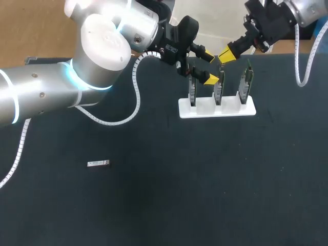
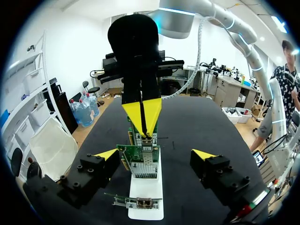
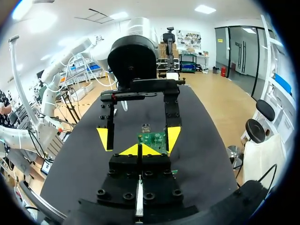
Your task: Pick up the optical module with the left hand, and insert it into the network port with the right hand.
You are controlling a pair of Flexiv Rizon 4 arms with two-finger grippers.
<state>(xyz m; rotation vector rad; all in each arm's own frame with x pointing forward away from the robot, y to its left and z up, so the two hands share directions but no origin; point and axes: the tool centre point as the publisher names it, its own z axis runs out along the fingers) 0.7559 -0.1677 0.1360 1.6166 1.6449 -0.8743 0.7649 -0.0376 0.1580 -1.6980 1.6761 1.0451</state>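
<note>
Yellow tips of both grippers meet over the stand point(image 1: 205, 110); the module point(image 1: 98, 164) lies alone on the table point(image 1: 169, 195).
Left gripper point(image 1: 209, 65) has its fingers spread wide, empty, straddling the middle one of three green boards point(image 1: 218, 89) upright in the white stand. Right gripper point(image 1: 227, 53) has its tips pinched together, nothing seen between them, pointing down just above that same board. Module lies flat, well apart from the stand, near the left arm's side.
</note>
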